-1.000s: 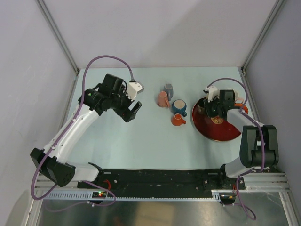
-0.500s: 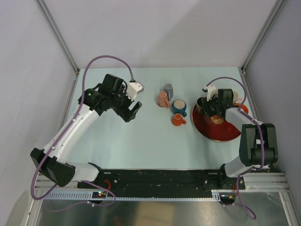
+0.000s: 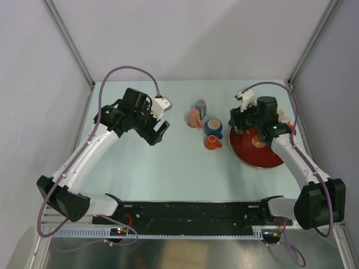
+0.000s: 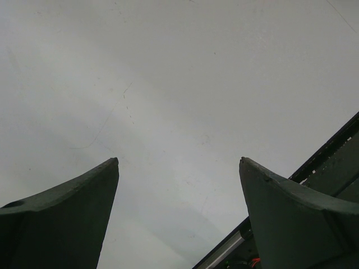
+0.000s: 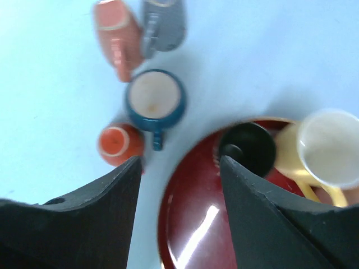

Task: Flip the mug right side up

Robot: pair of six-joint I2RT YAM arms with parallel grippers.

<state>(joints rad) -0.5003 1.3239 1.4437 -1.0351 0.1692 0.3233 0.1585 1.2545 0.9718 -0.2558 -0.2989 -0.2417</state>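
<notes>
Black round mug (image 5: 247,147) sits on the red round plate (image 5: 185,196), near its edge, just beside a cream mug (image 5: 328,147). The right claw (image 5: 179,159) hangs above the plate, fingers apart, holding nothing. The left claw (image 4: 178,159), well left of the plate, gapes wide over the tabletop (image 4: 168,84).

The plate (image 3: 263,157) lies on the desk (image 3: 168,168). Along the plate's far rim sit the leftmost mug (image 5: 248,147), the middle mug (image 5: 290,144) just beside it, and the outer cup (image 5: 330,147) to the right. Just left of the plate stands the open mug (image 3: 213,127), with the small mug (image 3: 211,143) nearer. Farther left and behind stand the near pink mug (image 3: 194,118) and the far grey mug (image 3: 201,106), side by side. The right hand (image 5: 179,159) hangs above the plate's far-left rim. The left hand (image 4: 179,159) is well to the left.
</notes>
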